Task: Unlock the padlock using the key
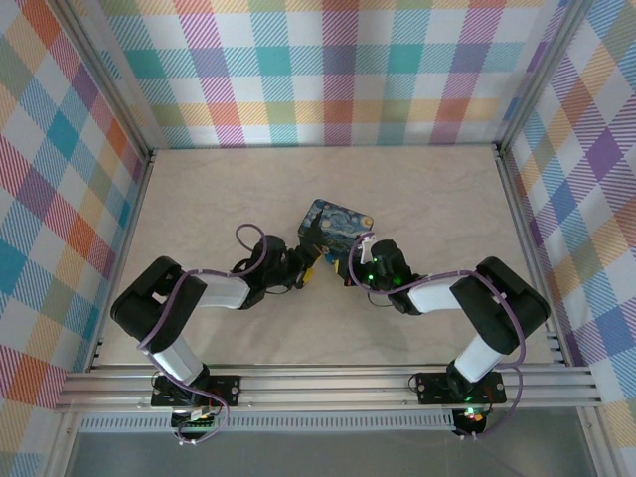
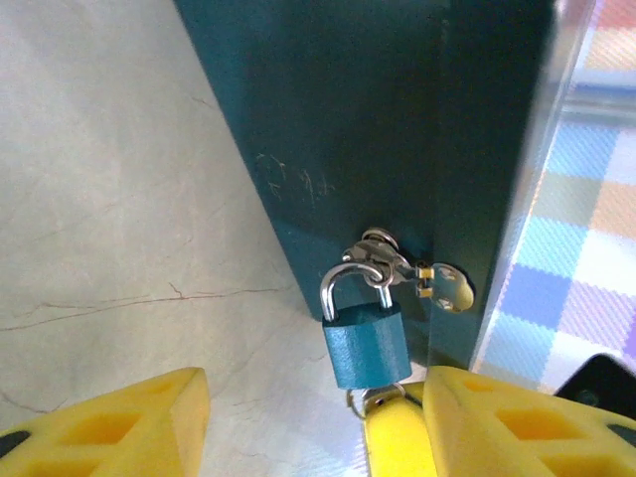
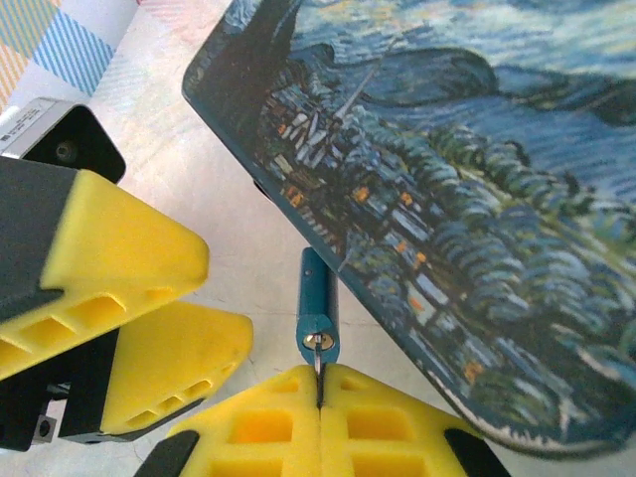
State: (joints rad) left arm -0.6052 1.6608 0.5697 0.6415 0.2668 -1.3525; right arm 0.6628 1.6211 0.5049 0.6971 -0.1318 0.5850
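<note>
Arms: left arm [image 1: 189, 298] and right arm [image 1: 472, 298] reach in from the near edge of the table [image 1: 219, 189] and converge on one spot, apparently so that one can steady while the other works.
Right gripper [image 3: 320, 393]: fingers pressed flat together on the key [image 3: 318, 366]. The tight pinch suits so thin a sliver and keeps it in line with the wrist.
Key: its tip sits at the keyway in the end of the padlock [image 3: 318, 308]. How deep it is seated cannot be told.
Left gripper [image 2: 313, 407]: jaws stand apart, one yellow finger [image 2: 109, 427] to each side and just short of the padlock, touching nothing. Judged to be placed ready to clamp the body against the twist of the key.
Padlock: near the middle of the table, at the tin's near side, keyway end toward the right gripper. Both shackle [image 2: 343, 283] legs enter the body, so it is judged locked.
Hasp [image 2: 383, 253]: silvery loop on the tin's side wall. The shackle passes through it, which tethers the padlock and limits its swing.
Tin [image 3: 477, 179]: lies flat about mid-table, painted lid up, well clear of the far edge.
Risk: an unsupported padlock may pivot on the hasp when the key is turned.
</note>
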